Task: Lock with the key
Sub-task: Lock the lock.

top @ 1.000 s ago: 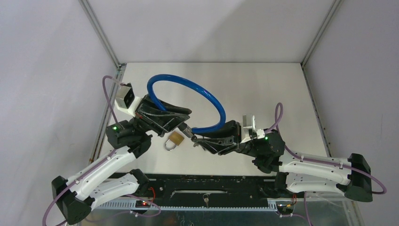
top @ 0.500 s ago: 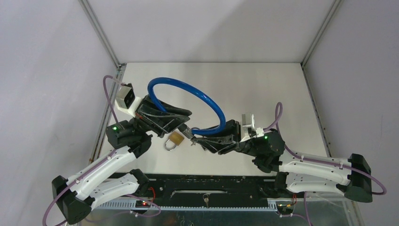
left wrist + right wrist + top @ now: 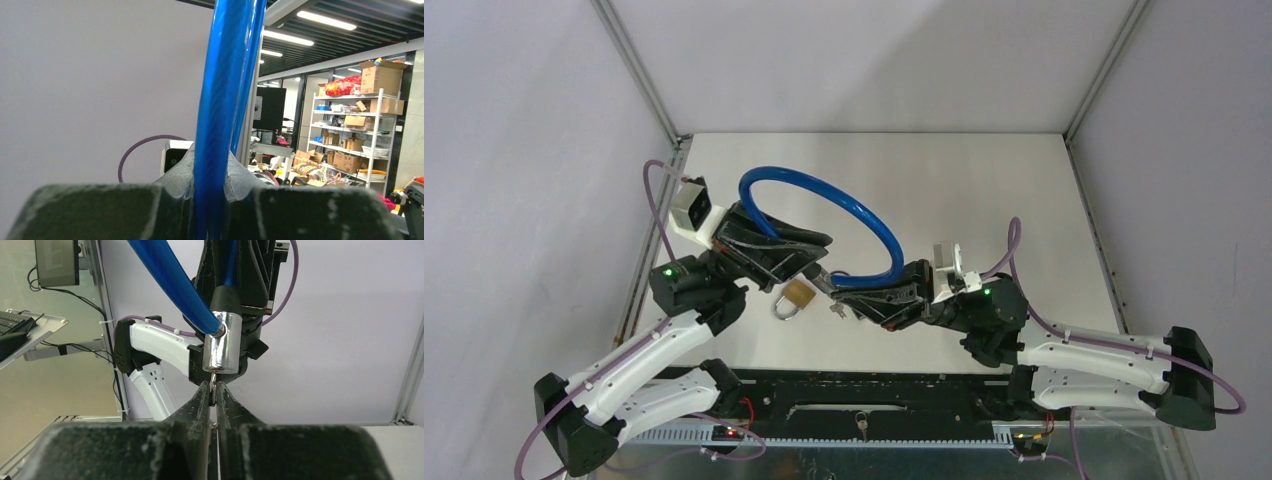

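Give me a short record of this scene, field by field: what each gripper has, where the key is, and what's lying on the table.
left gripper: shut on the blue cable
right gripper: shut on the key
key: pinched just under the lock cylinder, its tip at the cylinder's underside
lock cylinder: chrome, on the end of the blue cable
brass padlock: lying on the table below both grippers, not gripped

Through my left claw (image 3: 210,172) camera I see the blue cable (image 3: 220,100) pinched tight between the two dark fingers (image 3: 100,212) at 6 o'clock. It rises straight to 12 o'clock, with a second strand just behind it. A purple cord (image 3: 145,141) arcs at 8 o'clock against the grey wall (image 3: 90,75). Toward 3 o'clock stand a black monitor (image 3: 271,107) and a shelf (image 3: 350,131) stacked with boxes (image 3: 382,77).
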